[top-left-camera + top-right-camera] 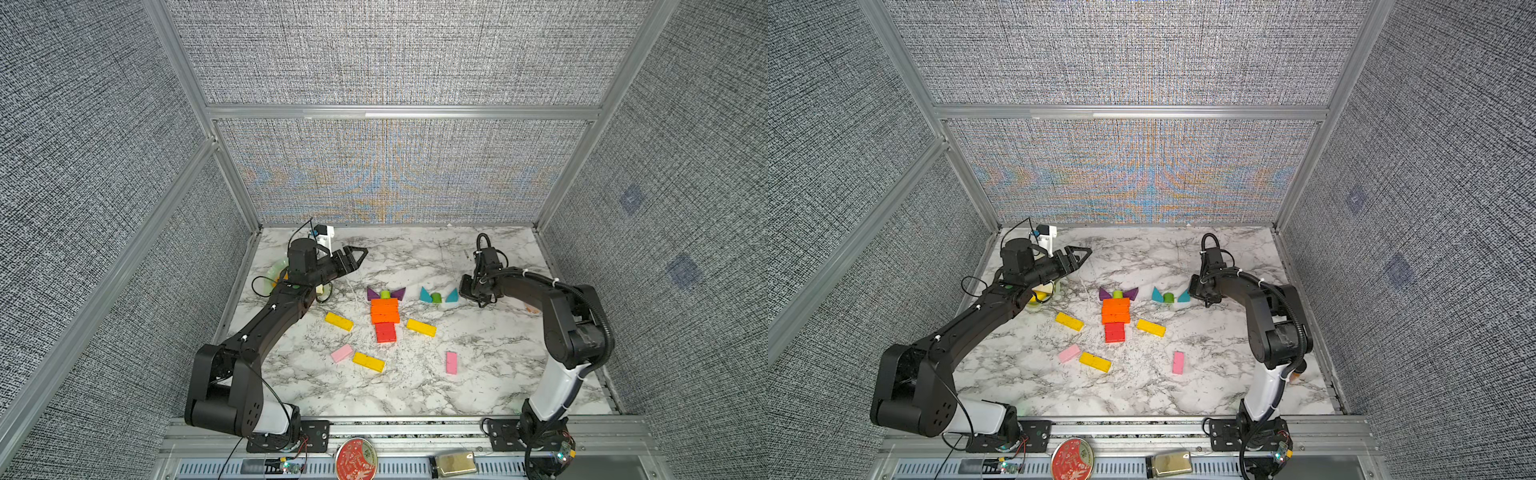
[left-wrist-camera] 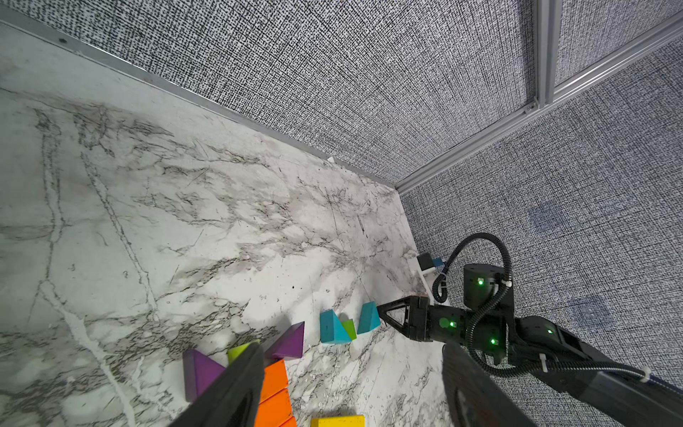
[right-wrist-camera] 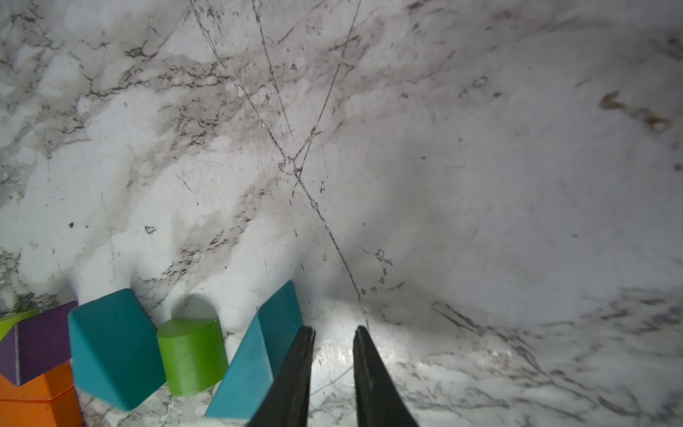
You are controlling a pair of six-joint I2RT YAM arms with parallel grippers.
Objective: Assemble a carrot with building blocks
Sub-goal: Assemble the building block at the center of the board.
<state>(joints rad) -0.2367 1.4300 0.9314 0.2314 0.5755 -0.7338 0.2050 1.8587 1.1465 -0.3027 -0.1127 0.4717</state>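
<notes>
Marble-patterned desk carries the block carrot at its middle: orange bars, red bars nearer the robot, and a green stub between purple triangles. A pale green plate lies mostly hidden under the left arm, its contents unclear. The left pincer is spread wide and empty. The right pincer, drawn shut on nothing, sits just beside a teal triangle. A jar lies on the front rail.
</notes>
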